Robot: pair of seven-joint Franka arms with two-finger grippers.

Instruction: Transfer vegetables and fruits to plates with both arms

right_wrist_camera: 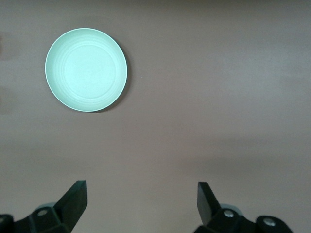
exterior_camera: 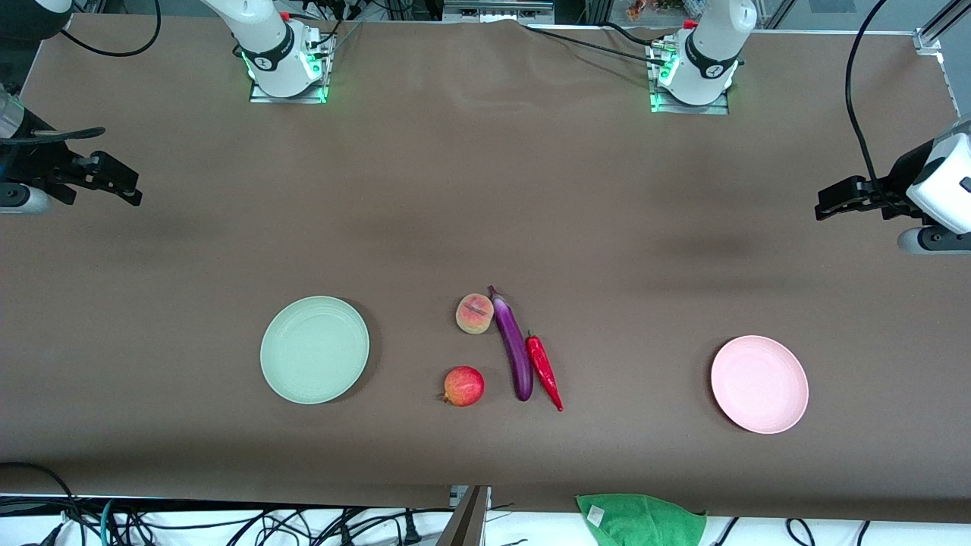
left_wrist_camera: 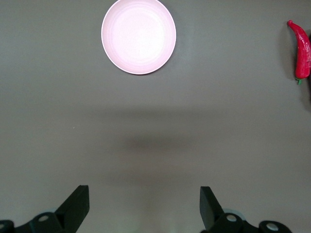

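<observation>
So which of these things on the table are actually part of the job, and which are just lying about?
Part of the job:
- peach
- pomegranate
- eggplant
- chili pepper
- green plate
- pink plate

Just lying about:
- green cloth, at the table's near edge
- cables below that edge

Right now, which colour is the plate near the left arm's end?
Pale pink plate, clearest in the left wrist view.
</observation>
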